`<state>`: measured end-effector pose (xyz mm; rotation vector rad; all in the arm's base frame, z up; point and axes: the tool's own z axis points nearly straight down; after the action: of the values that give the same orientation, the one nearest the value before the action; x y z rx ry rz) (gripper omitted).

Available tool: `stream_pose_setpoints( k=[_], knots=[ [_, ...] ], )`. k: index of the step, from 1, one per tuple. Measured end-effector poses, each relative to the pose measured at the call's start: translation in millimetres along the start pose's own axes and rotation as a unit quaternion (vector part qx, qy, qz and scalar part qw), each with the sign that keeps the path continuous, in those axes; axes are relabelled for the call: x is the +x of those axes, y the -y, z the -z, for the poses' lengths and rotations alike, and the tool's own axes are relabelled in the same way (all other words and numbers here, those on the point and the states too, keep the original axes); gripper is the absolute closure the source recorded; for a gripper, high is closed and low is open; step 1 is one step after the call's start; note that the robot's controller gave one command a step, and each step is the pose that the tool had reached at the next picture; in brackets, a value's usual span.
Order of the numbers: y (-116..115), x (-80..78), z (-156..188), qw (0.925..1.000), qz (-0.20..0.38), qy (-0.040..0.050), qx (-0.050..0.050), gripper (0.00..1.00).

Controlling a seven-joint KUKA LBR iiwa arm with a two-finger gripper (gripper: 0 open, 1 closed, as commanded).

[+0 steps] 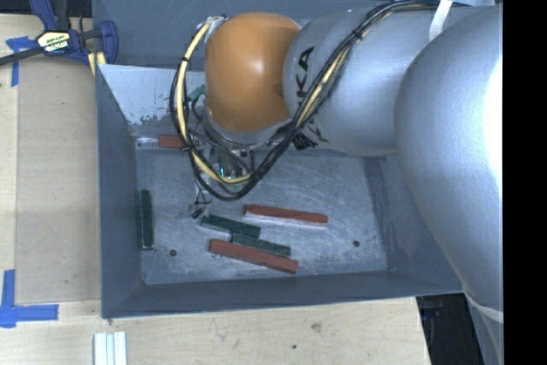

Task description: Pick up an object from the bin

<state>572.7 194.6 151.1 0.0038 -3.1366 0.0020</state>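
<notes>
**Nearest stick lies end-on to the tool**

We see the gripper (202, 206) low over the floor of the bin (120, 184), hanging beneath the orange cover (248, 68) and its loop of cables. We cannot tell whether it is released or clenched, and nothing shows held in it.

The thing closest to it is the nearest green stick (229, 226), a dark flat bar. Its near end sits just beside the tool, on the side toward the bin's front wall, and its long axis runs away from the tool toward the arm's side, tilting slightly forward. The tool is therefore at the bar's tip, not its middle (in our judgement a grasp across the bar's width would need a short shift along that axis).

Beyond it in the same direction lie three more bars, all roughly parallel to it:

- the upper red-brown stick (286, 216)
- the second green stick (267, 248)
- the lower red-brown stick (254, 256)

On the tool's opposite side, well apart, the lone green stick (146, 220) lies crosswise to them.
</notes>
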Motion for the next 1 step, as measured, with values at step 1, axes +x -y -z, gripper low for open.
stream_pose_setpoints(
  k=[1],
  knots=[
    [95.2, 29.3, -83.8, 0.9998, 0.02, 0.001, 0.0, 0.0]
  ],
)
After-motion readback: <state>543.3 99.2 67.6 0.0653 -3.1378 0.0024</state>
